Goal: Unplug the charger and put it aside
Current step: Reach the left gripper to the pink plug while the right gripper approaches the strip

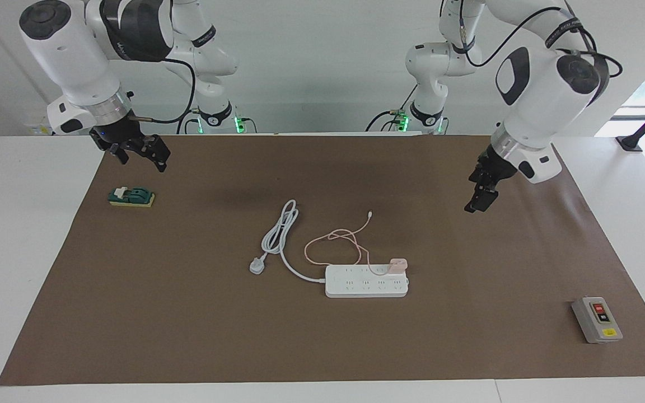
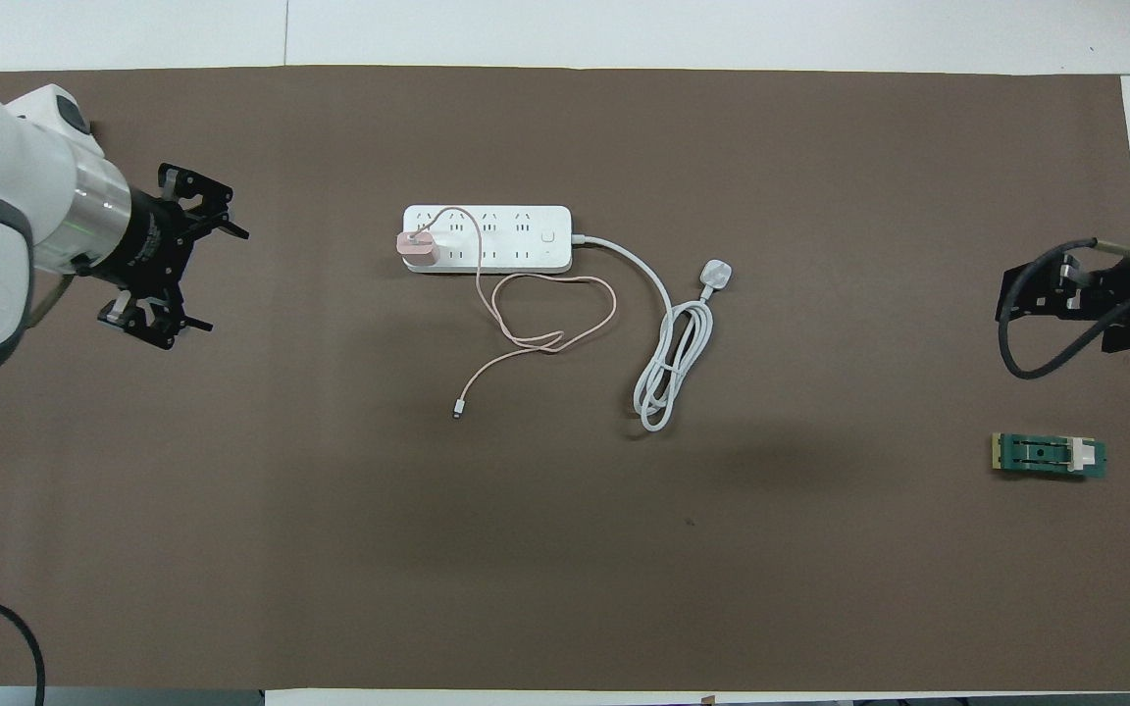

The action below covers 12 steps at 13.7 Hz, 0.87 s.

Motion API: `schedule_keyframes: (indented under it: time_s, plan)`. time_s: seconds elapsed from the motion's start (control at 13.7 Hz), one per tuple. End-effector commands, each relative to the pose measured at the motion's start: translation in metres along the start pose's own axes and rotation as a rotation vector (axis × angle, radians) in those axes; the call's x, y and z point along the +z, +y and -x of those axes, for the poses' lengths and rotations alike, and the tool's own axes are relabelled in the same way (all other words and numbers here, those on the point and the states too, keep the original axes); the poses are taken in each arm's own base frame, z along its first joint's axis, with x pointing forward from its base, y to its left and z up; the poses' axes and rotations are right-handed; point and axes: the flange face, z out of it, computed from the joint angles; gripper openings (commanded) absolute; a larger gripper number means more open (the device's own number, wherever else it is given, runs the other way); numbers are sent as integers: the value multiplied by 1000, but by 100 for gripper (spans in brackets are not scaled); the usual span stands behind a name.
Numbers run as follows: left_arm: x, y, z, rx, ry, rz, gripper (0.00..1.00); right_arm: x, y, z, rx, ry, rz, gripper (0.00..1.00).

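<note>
The charger (image 1: 398, 263), plugged into the strip's (image 1: 367, 281) end, lies closer to the spread left claw (image 1: 482, 193) than to the spread right claw (image 1: 142, 152)

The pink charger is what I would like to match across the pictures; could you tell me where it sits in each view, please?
Facing view: the charger sits plugged into the power strip, at the strip's end toward the left arm, just right of the picture's centre.
Overhead view: the charger sits on the same end of the power strip, left of the picture's centre.
Shared landmark: the strip's white plug.
</note>
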Motion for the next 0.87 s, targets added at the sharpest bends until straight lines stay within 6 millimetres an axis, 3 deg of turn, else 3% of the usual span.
schedule_keyframes:
  time_s: [0.0,0.07,0.22,0.36,0.58,0.8]
  plan:
    - [30,53,-6,-285,-4,17,100,-3,-10,-1,332,56,-36,100]
    - [62,69,14,-292,-1,-16,100,2,-15,-2,479,50,-59,100]
    - [93,87,18,-333,64,-45,100,7,-35,4,629,1,-96,100]
    - [105,111,33,-403,64,-35,100,22,-59,1,782,-54,-106,100]
    - [133,121,57,-389,91,-29,100,36,-110,-9,960,-117,-120,100]
    - [133,125,67,-382,97,6,100,54,-155,-22,991,-156,-123,99]
